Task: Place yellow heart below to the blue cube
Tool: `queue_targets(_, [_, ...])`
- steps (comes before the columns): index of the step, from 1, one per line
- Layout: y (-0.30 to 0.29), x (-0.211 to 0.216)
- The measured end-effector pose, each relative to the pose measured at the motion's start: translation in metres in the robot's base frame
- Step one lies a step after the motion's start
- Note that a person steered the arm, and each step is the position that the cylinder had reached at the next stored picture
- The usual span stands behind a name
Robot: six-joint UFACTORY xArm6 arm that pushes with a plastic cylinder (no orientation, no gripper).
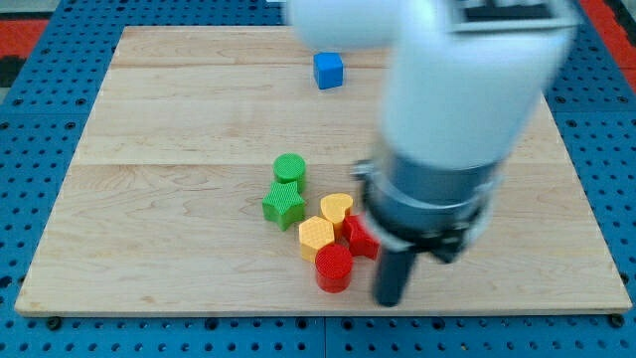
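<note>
The yellow heart (337, 209) lies in a cluster of blocks near the view's bottom centre. The blue cube (328, 70) sits alone near the view's top, far above the cluster. My tip (389, 301) is at the lower right of the cluster, just right of the red cylinder (334, 268) and below right of the yellow heart. The arm's white and grey body hides the board above the tip.
Touching or close to the heart are a yellow hexagon (316, 236), a red block (360, 237) partly hidden by the arm, a green star (284, 205) and a green cylinder (289, 168). The wooden board (149, 199) rests on a blue pegboard.
</note>
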State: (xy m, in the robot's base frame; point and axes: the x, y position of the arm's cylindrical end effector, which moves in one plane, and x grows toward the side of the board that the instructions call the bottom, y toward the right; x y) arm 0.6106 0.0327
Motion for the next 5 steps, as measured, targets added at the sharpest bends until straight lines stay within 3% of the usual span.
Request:
queue_targets(1, [-0.032,-0.015])
queue_targets(3, [0.012,-0.078])
queue_targets(5, [-0.037,-0.047])
